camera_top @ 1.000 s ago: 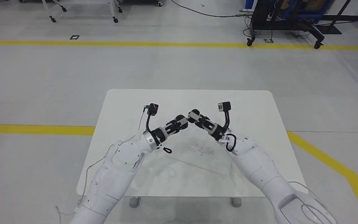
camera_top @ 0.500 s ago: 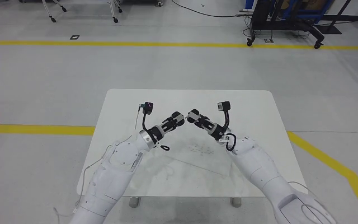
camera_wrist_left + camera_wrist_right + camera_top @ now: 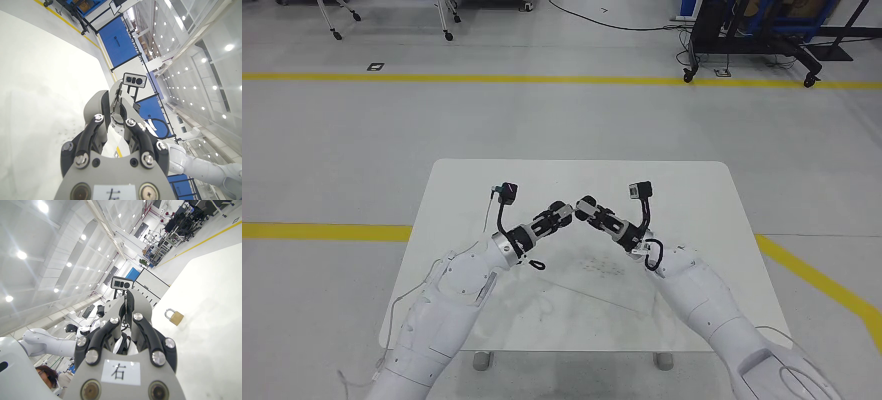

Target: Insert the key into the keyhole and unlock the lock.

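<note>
While the left gripper (image 3: 113, 110), at nine o'clock of the right gripper (image 3: 126, 301), is hanging open above the table's (image 3: 692, 190) centre, the right is pinching the key (image 3: 125, 306); the lock (image 3: 174, 317) is lying flat, well inside the edges.

The right claw (image 3: 126, 300) hides nearly all of the key (image 3: 125, 309).

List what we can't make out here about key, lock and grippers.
The key: only a thin edge between the pads of the right gripper, right wrist view; fingers hide the rest.
The padlock: keyhole too small, right wrist view.
The left gripper: touching the key or not, right gripper's fingers block it, left wrist view.
</note>
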You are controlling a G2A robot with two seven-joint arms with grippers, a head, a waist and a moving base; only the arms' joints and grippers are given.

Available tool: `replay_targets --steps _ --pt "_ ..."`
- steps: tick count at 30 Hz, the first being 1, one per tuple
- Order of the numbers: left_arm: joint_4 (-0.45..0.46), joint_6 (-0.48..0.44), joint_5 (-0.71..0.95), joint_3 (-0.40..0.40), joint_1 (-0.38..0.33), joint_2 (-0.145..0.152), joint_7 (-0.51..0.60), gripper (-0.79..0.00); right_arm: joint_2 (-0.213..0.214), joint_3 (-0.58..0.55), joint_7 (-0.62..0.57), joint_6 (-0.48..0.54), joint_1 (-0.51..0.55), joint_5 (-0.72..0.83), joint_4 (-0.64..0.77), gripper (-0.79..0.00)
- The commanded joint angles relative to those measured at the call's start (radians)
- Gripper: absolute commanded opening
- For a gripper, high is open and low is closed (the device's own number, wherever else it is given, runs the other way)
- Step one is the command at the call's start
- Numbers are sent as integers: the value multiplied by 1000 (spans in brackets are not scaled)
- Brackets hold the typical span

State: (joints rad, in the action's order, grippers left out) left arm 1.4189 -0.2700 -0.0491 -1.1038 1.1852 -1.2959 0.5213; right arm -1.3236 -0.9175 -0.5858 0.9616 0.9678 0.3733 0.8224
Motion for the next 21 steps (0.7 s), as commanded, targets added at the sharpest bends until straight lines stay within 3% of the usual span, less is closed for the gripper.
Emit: replay_targets --steps 1,7,11,12,21 --pt "-3 6 -11 2 -2 0 2 -665 -1 0 -2 -1 0 1 1 -785" --pt "-4 9 -12 4 -3 0 -2 -665 -6 2 -9 -6 -2 -5 0 -785" --pt "-4 10 -15 3 -3 1 -5 -727 -8 1 -14 -6 -2 -4 -4 -785" --pt "-3 10 -17 3 -3 1 -6 -782 -8 0 -17 -6 -2 -4 -6 -785" --pt "-2 3 -72 10 -4 3 -15 -785 -10 -5 -40 -9 -2 -4 -12 -785"
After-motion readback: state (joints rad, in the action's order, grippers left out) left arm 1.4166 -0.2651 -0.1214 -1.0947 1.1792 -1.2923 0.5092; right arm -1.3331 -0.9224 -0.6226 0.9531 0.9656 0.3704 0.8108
